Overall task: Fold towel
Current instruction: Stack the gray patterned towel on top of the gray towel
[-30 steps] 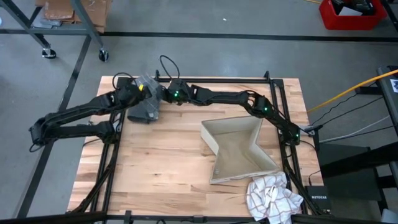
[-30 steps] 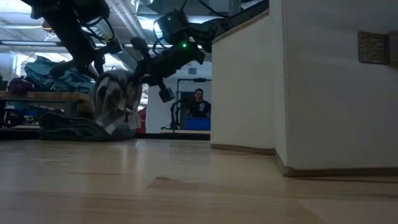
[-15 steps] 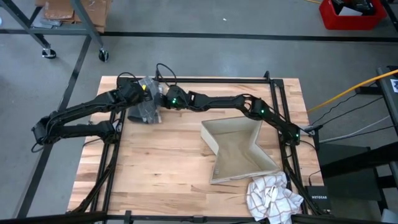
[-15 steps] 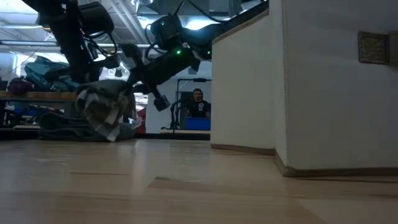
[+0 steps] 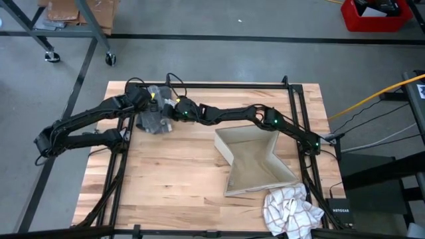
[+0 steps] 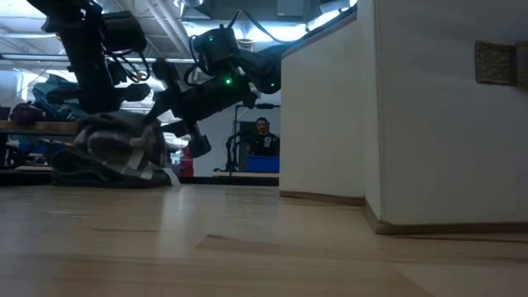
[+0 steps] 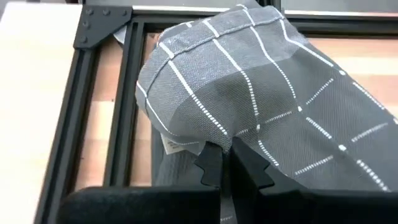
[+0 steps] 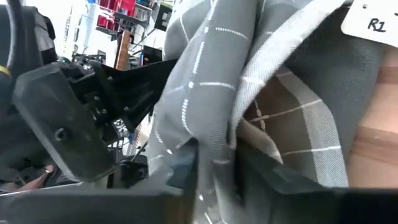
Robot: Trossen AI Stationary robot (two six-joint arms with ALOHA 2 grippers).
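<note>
Wooden table (image 5: 172,179) with a black frame. Grey checked towel (image 5: 155,116) bunched near the far left corner, open beige box (image 5: 255,159) right of centre. White patterned cloth (image 5: 289,209) crumpled at the near right corner.

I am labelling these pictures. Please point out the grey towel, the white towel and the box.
grey towel (image 5: 154,118), high view, middle of the bundle.
white towel (image 5: 290,211), high view, middle of the crumpled heap.
box (image 5: 260,164), high view, its inner floor.
</note>
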